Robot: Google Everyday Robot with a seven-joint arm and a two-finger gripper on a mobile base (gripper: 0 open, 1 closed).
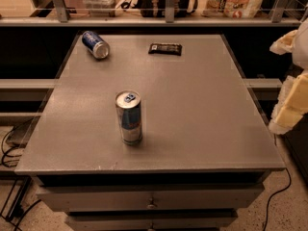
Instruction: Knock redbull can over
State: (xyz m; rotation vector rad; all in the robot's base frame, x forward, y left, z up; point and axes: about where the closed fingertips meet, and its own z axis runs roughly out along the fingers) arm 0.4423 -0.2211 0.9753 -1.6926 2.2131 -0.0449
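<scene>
Gripper [291, 105]: pale, cut off by the frame, just beyond the worktop's [202, 105] right edge. It is open and empty.
Redbull can [129, 119]: upright, left of centre and nearer the front edge. Long axis vertical, silver top with blue tab facing up, well apart from the gripper.
Dark-blue soda can [95, 44]: on its side near the far left corner.
Dark wrapped bar [165, 48]: near the far edge, label unreadable.

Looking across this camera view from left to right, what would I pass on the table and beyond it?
dark-blue soda can on its side, far left → redbull can, upright → dark snack bar → gripper, off the table's right edge
</scene>
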